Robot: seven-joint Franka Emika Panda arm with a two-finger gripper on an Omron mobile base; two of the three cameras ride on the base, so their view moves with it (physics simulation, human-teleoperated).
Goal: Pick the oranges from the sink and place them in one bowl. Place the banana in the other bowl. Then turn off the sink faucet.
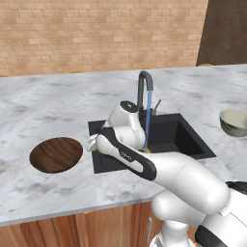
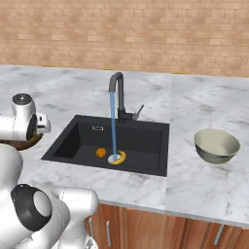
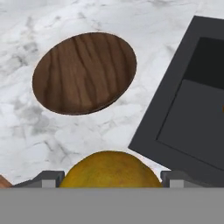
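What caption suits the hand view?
Jaws shut on a yellow-green orange, carried over the marble counter toward the wooden bowl, the black sink alongside.

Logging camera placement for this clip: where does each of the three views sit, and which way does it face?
Left base view: behind the arm's left, facing the sink; the arm rises lower right.
Right base view: behind its right, facing the faucet; the arm sits lower left.
Hand view: on the hand, looking down at the wooden bowl; the tool grips a yellow-green orange.
Both base views share the sink, faucet and pale bowl.
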